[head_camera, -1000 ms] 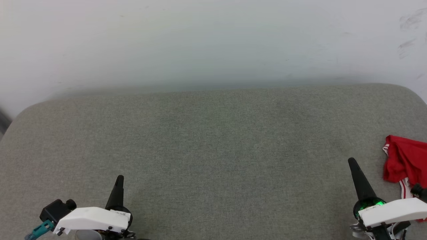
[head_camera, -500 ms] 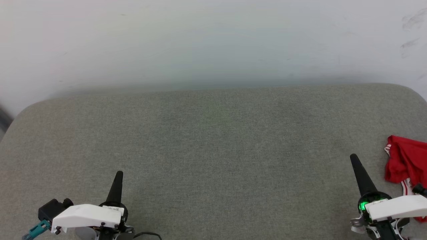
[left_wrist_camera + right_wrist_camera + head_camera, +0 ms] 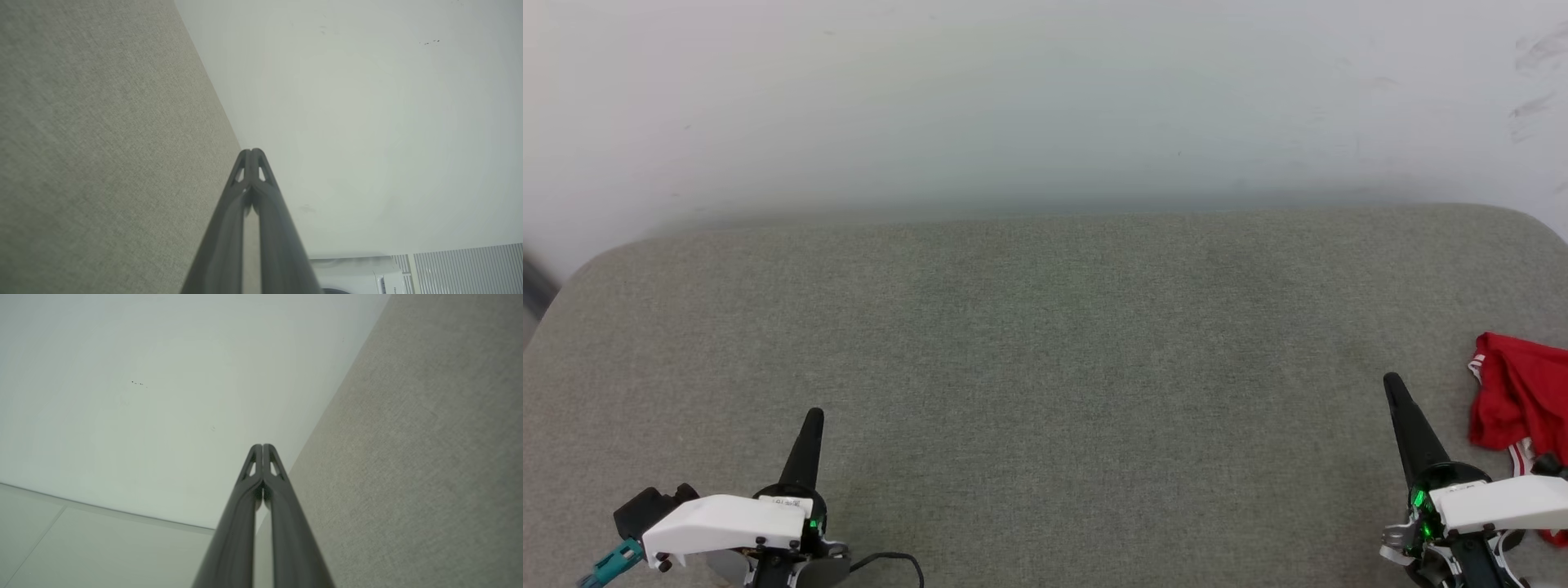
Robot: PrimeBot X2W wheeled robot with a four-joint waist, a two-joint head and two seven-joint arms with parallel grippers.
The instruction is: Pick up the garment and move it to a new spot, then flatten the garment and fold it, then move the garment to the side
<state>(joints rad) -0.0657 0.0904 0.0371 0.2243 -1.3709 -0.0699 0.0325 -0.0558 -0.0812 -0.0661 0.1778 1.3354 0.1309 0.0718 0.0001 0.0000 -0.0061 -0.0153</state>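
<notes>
Garment (image 3: 1515, 400) sits way over at the right edge of the head view, about two thirds of the way down. It's a scrunched red heap cut off by the frame, with a bit of red-and-white striped trim poking out along its lower side. It's lying on the grey cushion (image 3: 1045, 367), which takes up the lower part of that picture, with a plain pale wall (image 3: 1045, 98) above.

Right gripper (image 3: 1391, 382) is in the lower right corner, dark point aimed up the frame, just left of the garment, and the tip is clear of it. Its white housing overlaps the cloth's lower part in the picture, and I can't tell if they actually touch there. A green light (image 3: 1419, 498) glows at its base. The right wrist view has its fingers (image 3: 241, 522) pressed together tip to tip with nothing pinched, cushion on the right of the frame and wall on the left.

Left gripper (image 3: 814, 415) is in the lower left corner, well apart from the garment, also pointing up the frame. Its jaws are pressed together and empty in the left wrist view, cushion on the left and wall on the right. A thin dark cable (image 3: 894, 562) loops along the bottom edge beside it, and a teal connector (image 3: 609, 565) sticks out at the far lower left. The lower right of the left wrist view has a white appliance (image 3: 359, 273), too cropped to say what it is.
</notes>
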